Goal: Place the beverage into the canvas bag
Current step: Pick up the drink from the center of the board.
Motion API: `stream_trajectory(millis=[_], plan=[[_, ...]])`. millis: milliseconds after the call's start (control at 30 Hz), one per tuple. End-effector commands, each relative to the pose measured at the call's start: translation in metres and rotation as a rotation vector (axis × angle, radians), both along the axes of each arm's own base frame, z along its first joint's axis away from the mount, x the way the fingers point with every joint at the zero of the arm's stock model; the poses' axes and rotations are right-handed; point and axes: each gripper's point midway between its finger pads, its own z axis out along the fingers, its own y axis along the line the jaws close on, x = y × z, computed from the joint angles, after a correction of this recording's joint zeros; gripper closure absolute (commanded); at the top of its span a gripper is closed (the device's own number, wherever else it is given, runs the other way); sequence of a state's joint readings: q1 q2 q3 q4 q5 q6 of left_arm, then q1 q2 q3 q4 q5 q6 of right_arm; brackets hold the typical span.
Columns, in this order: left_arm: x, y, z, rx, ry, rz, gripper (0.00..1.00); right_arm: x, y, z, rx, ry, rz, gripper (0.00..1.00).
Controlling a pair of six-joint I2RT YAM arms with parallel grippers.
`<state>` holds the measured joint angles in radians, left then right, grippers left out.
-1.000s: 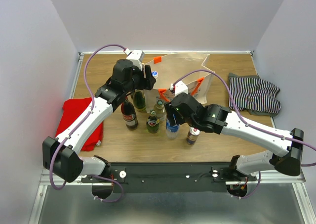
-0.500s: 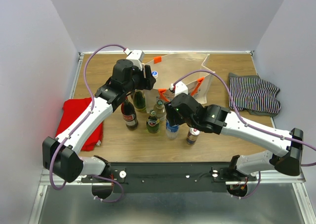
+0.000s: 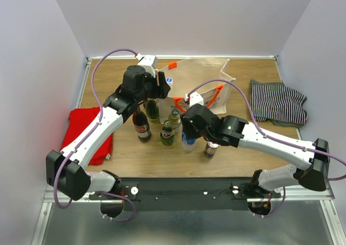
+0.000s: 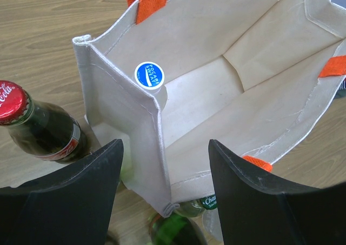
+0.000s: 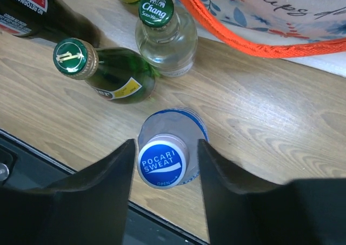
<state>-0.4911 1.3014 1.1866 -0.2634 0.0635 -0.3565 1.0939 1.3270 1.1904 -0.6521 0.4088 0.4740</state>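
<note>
Since the right claw (image 5: 164, 147) hangs half open astride the blue-capped bottle (image 5: 162, 163) at the near side, gripping nothing, it should sink below the cap, close squarely and lift straight up, sparing the neighbours. On the bench (image 3: 259, 72) stand six bottles and one can (image 3: 211, 148). Farther off, the left claw (image 4: 165, 153), spread and empty, hovers over the canvas bag (image 4: 121, 101) at its near-left corner; another bottle (image 4: 149, 74) stands inside.

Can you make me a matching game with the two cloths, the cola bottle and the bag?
Things:
1. red cloth
2. striped cloth
3. cola bottle
4. canvas bag

Clues:
A. has a red cap
B. has orange handles
C. lies on the left side of the table
D. lies on the right side of the table

Pairs: 1-C, 2-D, 3-A, 4-B
</note>
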Motion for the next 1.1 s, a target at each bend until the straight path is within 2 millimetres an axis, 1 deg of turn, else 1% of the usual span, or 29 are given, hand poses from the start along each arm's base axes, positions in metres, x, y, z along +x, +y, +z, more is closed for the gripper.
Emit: stream_trajectory(millis=[0,33,100,133,167,267,400,500,533,667,1067], plan=[[-0.002,0.003,0.01,-0.011,-0.033,0.015,0.27,-0.003,0.007,-0.003,0.017,0.016,0.01,0.5],[-0.002,0.003,0.01,-0.011,-0.032,0.014,0.27,-0.004,0.007,-0.003,0.019,0.017,0.012,0.63],[-0.002,0.003,0.009,-0.01,-0.03,0.014,0.27,-0.003,0.007,-0.001,0.021,0.011,0.012,0.78],[-0.002,0.003,0.01,-0.009,-0.033,0.015,0.27,-0.003,0.007,0.0,0.021,0.008,0.011,0.94],[-0.002,0.003,0.01,-0.009,-0.031,0.013,0.27,-0.002,0.006,-0.001,0.014,0.009,0.01,0.99],[-0.002,0.004,0.01,-0.006,-0.033,0.014,0.27,-0.002,0.007,0.001,0.012,0.007,0.011,0.99],[-0.003,0.004,0.009,-0.003,-0.033,0.013,0.27,0.001,0.006,0.012,0.032,-0.017,0.0,0.99],[-0.002,0.004,0.009,-0.003,-0.033,0.013,0.27,0.003,0.005,0.029,0.074,-0.052,-0.011,0.99],[-0.002,0.004,0.01,-0.005,-0.033,0.012,0.27,0.004,0.002,0.037,0.092,-0.069,-0.019,0.99],[-0.002,0.003,0.007,-0.003,-0.028,0.009,0.27,0.008,-0.001,0.056,0.109,-0.108,-0.037,0.99],[-0.006,0.005,0.006,-0.004,-0.027,0.011,0.27,0.012,0.0,0.081,0.138,-0.151,-0.037,0.99]])
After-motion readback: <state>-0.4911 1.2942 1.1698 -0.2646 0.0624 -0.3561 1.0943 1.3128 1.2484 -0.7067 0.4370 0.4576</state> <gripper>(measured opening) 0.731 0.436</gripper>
